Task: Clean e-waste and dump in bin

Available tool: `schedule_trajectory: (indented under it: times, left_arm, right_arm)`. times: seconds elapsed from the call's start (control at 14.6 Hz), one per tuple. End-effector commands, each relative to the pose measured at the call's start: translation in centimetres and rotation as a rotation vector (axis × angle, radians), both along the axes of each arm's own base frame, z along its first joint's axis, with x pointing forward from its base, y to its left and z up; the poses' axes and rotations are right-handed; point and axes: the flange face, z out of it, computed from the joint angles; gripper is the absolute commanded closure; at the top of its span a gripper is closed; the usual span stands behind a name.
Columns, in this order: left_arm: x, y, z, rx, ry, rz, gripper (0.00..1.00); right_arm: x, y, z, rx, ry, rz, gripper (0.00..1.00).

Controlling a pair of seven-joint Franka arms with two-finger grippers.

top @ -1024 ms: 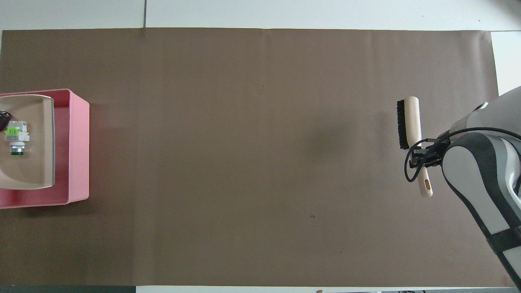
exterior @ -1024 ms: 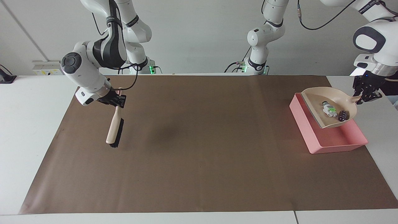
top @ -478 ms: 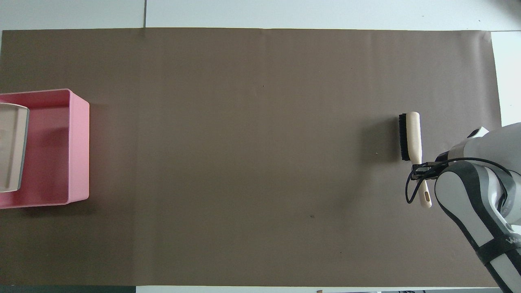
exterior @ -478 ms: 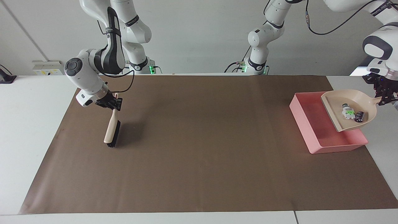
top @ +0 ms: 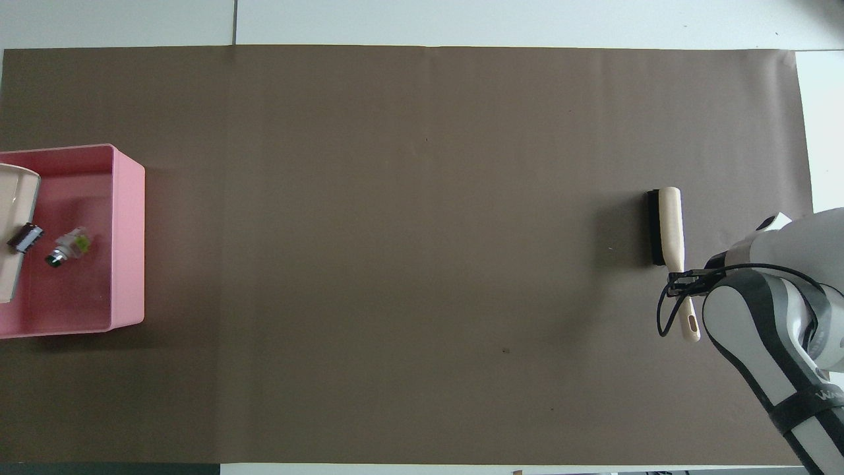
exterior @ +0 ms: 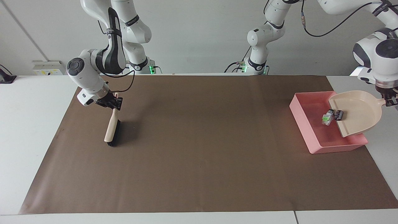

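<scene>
My left gripper (exterior: 391,100) is shut on the handle of the beige dustpan (exterior: 357,112) and holds it tilted over the pink bin (exterior: 301,123), lip down. The white cylinder with green marks (exterior: 327,117) is just off the lip, over the bin's floor. The black block (exterior: 339,114) is at the lip. The overhead view shows the bin (top: 128,251), the dustpan's edge (top: 14,211), the cylinder (top: 69,245) and the block (top: 24,237). My right gripper (exterior: 112,102) is shut on the handle of a brush (exterior: 112,130), whose head is down at the paper.
Brown paper (exterior: 202,149) covers most of the table. The brush (top: 666,224) and my right gripper (top: 686,280) are at the right arm's end. The bin stands at the left arm's end, by the paper's edge.
The left gripper has tipped the dustpan lip-down over the bin; the two pieces slid from its back to the lip and the cylinder has left it. The right arm has lowered the brush and moved it back toward me.
</scene>
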Motion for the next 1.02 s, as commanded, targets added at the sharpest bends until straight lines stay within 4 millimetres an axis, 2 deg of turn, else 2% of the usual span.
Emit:
schedule_trajectory:
  times: [0.0,0.07,0.2,0.34,0.41,0.55,0.61,0.68,0.82,0.96]
  left_arm:
    - [-1.1,-2.2,0.2,0.103,-0.014,-0.020,1.00]
    - [-1.3,-2.3,0.3,0.125,-0.018,-0.017,1.00]
    - [-1.2,-2.0,1.1,0.177,-0.006,-0.018,1.00]
    - [-1.1,-1.8,4.0,0.205,-0.019,0.008,1.00]
    - [-1.4,-1.9,5.1,0.207,-0.004,0.027,1.00]
    - [-2.1,-4.0,6.7,0.148,-0.020,0.034,1.00]
    - [-2.4,-4.8,6.9,0.089,-0.027,0.058,1.00]
    - [-2.7,-5.8,6.8,0.044,-0.017,0.074,1.00]
    - [-2.5,-9.2,6.5,-0.024,0.002,0.063,1.00]
    - [-2.8,-12.4,5.6,-0.099,0.021,0.044,1.00]
  right_arm:
    - [-0.5,-0.3,0.3,-0.016,-0.016,0.026,0.23]
    - [-0.3,-0.3,0.6,-0.017,-0.016,0.027,0.00]
    - [0.8,0.1,1.7,-0.019,-0.031,0.039,0.00]
    - [2.3,0.7,3.8,-0.026,-0.060,0.057,0.00]
    - [3.1,1.9,5.1,-0.037,-0.071,0.086,0.00]
    - [4.9,3.3,8.4,-0.076,-0.109,0.094,0.00]
    - [5.6,4.0,10.0,-0.088,-0.132,0.089,0.00]
    - [6.3,4.2,11.7,-0.091,-0.159,0.088,0.00]
    - [7.4,4.1,14.8,-0.129,-0.213,0.103,0.00]
    - [8.0,3.8,18.1,-0.148,-0.232,0.032,0.00]
